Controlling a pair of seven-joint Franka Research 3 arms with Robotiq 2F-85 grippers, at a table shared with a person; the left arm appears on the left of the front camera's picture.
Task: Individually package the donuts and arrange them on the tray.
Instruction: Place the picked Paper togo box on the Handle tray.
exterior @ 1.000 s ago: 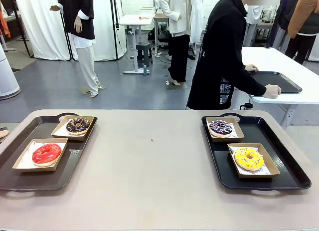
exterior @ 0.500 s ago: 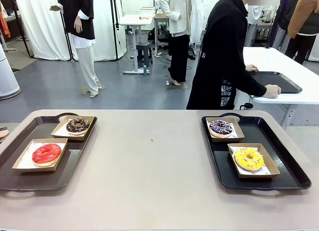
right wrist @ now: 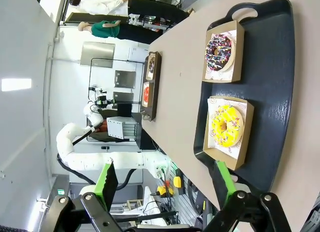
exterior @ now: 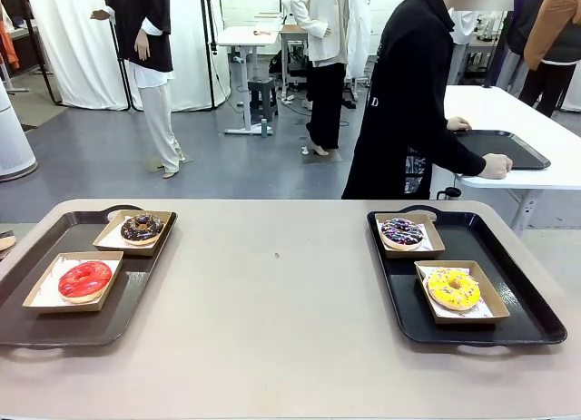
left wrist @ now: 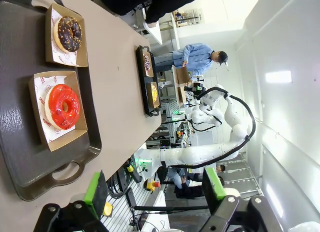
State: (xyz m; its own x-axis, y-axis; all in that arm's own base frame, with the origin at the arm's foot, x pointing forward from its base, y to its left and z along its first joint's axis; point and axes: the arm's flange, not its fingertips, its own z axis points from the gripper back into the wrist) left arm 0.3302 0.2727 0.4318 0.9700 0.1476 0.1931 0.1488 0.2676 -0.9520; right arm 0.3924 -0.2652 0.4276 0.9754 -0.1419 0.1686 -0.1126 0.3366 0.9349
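While both hands [left wrist: 152, 194] [right wrist: 167, 184] gape empty, glossy ring donuts [exterior: 84, 279] sit in square cardboard trays [exterior: 36, 293], on black trays [exterior: 522, 297].

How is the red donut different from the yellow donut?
The red donut has smooth, glossy icing; the yellow donut looks bumpy, with little coloured bits on top. The red one sits on the left tray, the yellow one on the right tray. Both are rings, each lying flat in its own brown paper box at the near end of its tray.
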